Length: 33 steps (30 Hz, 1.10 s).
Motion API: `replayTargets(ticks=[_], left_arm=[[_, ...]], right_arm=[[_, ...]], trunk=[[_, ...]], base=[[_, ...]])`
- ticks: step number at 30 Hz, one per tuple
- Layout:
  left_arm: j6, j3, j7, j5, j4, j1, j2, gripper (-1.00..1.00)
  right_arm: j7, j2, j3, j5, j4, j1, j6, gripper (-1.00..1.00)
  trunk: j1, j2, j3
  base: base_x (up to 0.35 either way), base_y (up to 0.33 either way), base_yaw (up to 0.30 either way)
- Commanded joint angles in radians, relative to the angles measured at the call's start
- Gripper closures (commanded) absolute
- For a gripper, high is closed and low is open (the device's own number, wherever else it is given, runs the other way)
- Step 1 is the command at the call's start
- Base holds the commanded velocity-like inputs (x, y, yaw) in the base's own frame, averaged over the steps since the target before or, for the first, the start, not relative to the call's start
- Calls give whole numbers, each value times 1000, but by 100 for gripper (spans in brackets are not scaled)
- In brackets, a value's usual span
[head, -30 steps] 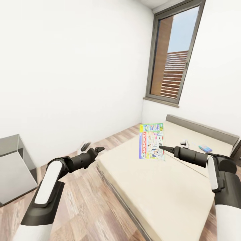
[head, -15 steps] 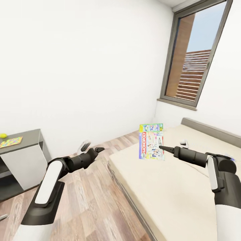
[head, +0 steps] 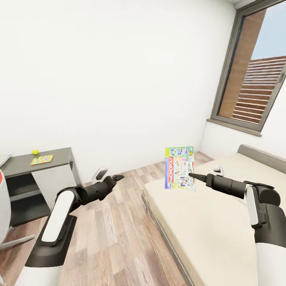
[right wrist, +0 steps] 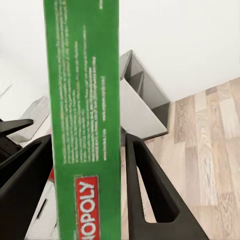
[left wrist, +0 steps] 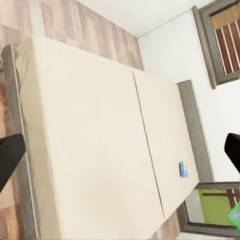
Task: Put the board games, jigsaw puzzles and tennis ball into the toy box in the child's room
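Above bed (head: 206, 222), right gripper (head: 192, 174) clamped on MONOPOLY box (head: 180, 173); left gripper (head: 109, 177) apart, holding nothing.

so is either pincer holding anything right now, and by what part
The right pincer clamps the Monopoly box upright by its lower right edge. The left pincer is open, holding nothing.

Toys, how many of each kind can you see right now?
Board games: 2, the Monopoly box in the right pincer and a small blue box on the bed
Jigsaw puzzles: 1
Tennis balls: 1
Total: 4
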Motion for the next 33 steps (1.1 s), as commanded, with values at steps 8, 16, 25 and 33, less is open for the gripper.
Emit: replayTargets(ticks=[8,16,25,33], left_arm=[[1,0,4,14,-1,-1,0,-100],[1,1,4,14,-1,-1,0,-100],[1,1,4,12,-1,-1,0,-100],[1,1,4,14,-1,-1,0,-100]], right_arm=[[-1,-1,0,-10,0,-1,10,100],[-1,-1,0,-10,0,-1,10,100],[-1,0,0,-10,0,-1,10,100],[-1,0,0,-10,0,-1,10,100]], trunk=[[1,-2,-2],[1,-2,-2],[1,-2,-2],[1,-2,-2]], base=[[26,0,297],[232,0,297],[321,0,297],[327,85,297]])
